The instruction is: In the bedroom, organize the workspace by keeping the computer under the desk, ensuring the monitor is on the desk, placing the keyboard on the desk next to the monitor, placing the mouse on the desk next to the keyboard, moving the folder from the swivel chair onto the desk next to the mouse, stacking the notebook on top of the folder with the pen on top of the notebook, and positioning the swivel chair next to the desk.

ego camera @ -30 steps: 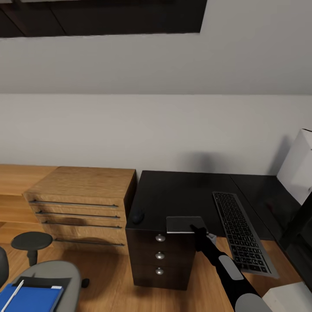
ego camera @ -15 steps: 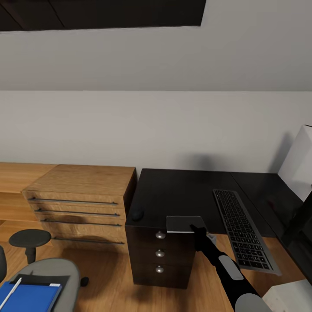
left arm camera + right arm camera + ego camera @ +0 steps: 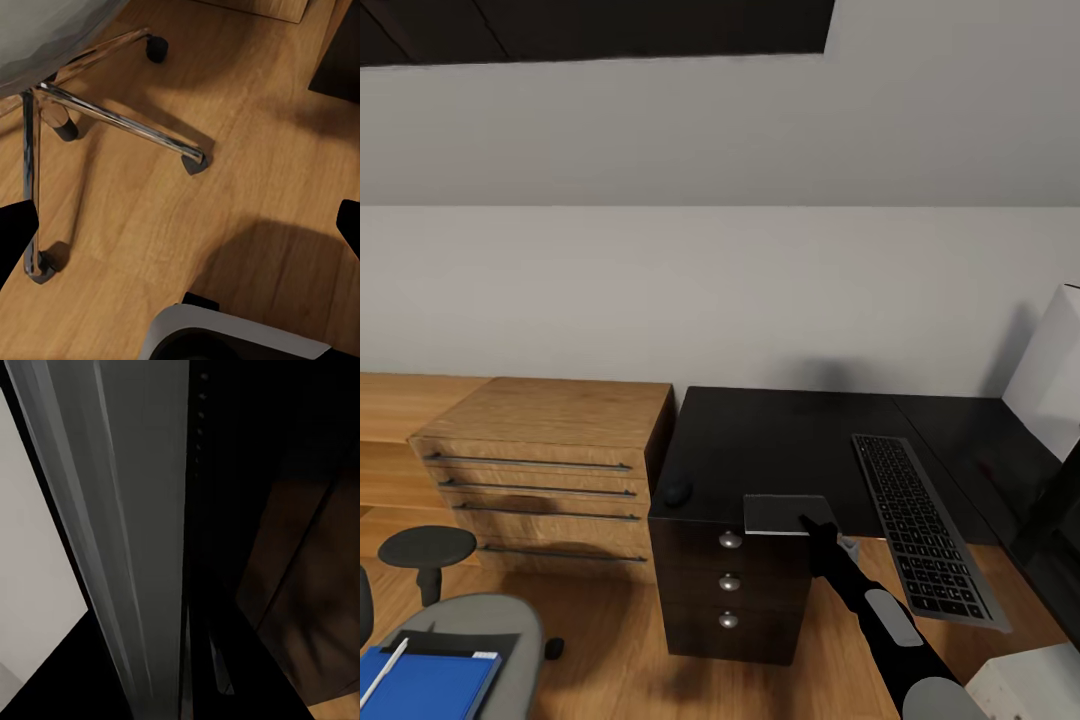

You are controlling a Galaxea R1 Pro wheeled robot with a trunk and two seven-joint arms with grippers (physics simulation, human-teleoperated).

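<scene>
head view: right end effector [image 3: 812,528] pinches a flat grey notebook [image 3: 785,515] at the dark surface [image 3: 780,440] edge, between mouse [image 3: 678,494] and keyboard [image 3: 920,530]; judging, slide it fully on beside the mouse before release. left wrist view: chair's chrome legs [image 3: 112,120], wood floor; left end effector spread. right wrist view: matte grey slab, edge-on.

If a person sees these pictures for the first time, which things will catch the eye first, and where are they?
Most striking is the right end effector holding a flat grey rectangular object at the front edge of the black glossy desk. A long dark keyboard lies on that desk to its right. At the lower left, a blue flat folder with a white pen on it rests on the grey swivel chair.
</scene>
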